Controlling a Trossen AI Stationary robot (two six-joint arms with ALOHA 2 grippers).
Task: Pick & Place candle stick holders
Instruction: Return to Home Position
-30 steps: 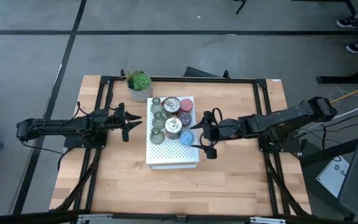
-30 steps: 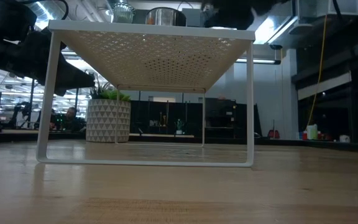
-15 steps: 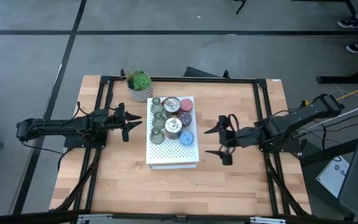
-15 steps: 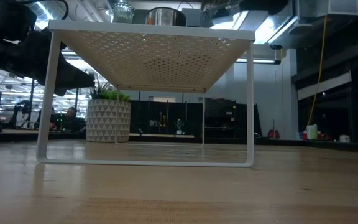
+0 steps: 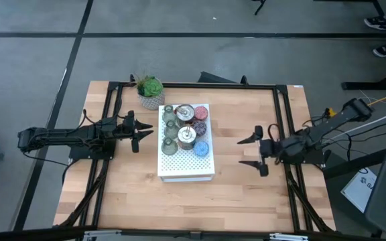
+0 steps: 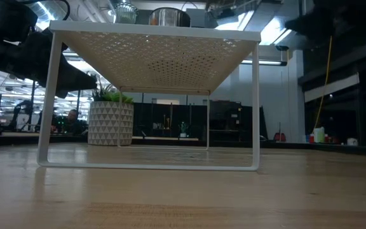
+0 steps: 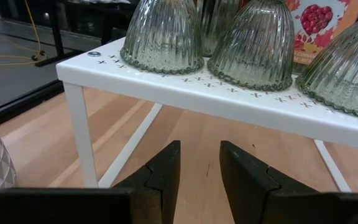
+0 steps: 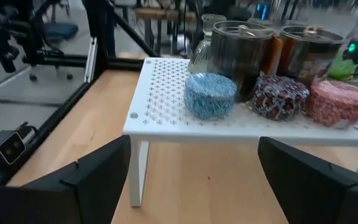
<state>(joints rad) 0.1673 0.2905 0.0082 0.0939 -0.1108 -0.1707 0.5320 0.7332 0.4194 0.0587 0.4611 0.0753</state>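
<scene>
- All the candle holders sit on top of the white shelf in the middle of the table, bunched at its far end.
- Three green glass ones line the left edge, and two silvery tins stand down the centre.
- The pink, purple and blue holders run along the right edge.
- The right gripper hangs over bare wood, well apart from the shelf, with its fingers spread wide and nothing between them.
- The left gripper is just beside the shelf's left edge. Its fingers are a narrow gap apart, empty, pointing under the rim below the green glass.
- My read: placing looks done, and the job now is getting both arms home cleanly.
- The left arm should draw straight back and level first. Rising too early risks catching the rim and rattling the glass.
- The right arm has the easy run, with open table on its side and in front of the shelf.
- Watch-outs are the potted plant at the far left corner, near the left arm's side, and the black frame rails along the table's edges.
</scene>
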